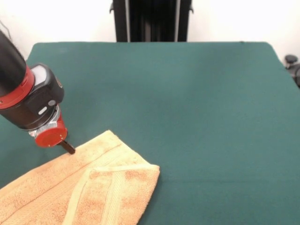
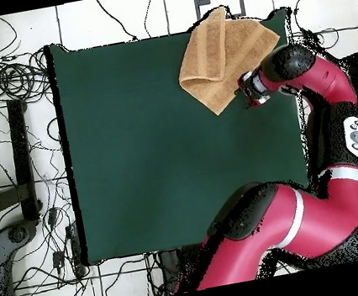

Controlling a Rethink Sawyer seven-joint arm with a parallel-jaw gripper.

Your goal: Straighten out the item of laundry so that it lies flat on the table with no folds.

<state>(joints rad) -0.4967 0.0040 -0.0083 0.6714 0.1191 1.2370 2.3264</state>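
Tool at towel edge, lower left of front view.
Tool (image 1: pixel 68 147) tip touches the towel (image 1: pixel 89 187); its opening cannot be judged. Towel lies partly folded at the counter (image 1: pixel 197 103) near-left corner, one flap doubled over.

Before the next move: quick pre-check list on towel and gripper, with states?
1. Towel flat: not ok. A folded flap lies on top on its right side in the front view.
2. Towel fully on the table: cannot tell. In the overhead view one corner sits at or past the table's edge.
3. Gripper at the towel: ok. Its tip is at the towel's far edge in the front view.
4. Gripper open or shut: cannot tell. Only a dark tip shows.
5. Cloth actually gripped: cannot tell.
6. Room to spread: ok. Bare table lies beside the towel.
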